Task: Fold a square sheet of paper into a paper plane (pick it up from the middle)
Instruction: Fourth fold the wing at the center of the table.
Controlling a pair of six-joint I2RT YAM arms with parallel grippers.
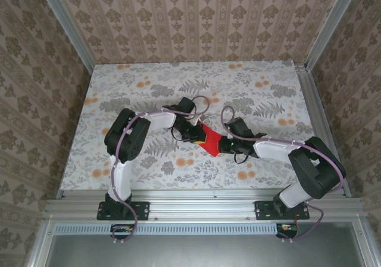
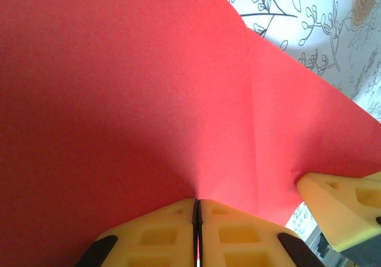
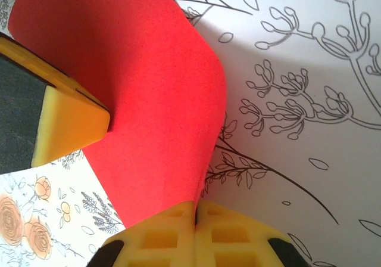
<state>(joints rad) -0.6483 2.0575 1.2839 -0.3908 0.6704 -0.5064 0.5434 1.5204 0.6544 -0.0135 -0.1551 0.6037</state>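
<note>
While left gripper [image 2: 196, 202] and right gripper [image 3: 195, 207] each pinch the paper [image 1: 209, 140], it bows between them.
Held at opposite edges, the paper needs slow, matched moves to avoid tearing.

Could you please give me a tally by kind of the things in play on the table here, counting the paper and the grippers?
Red paper: 1, the square sheet of paper, pinched from both sides.
Yellow-fingered grippers: 2, the left gripper and the right gripper, each shut on the sheet.
Total: 3
</note>
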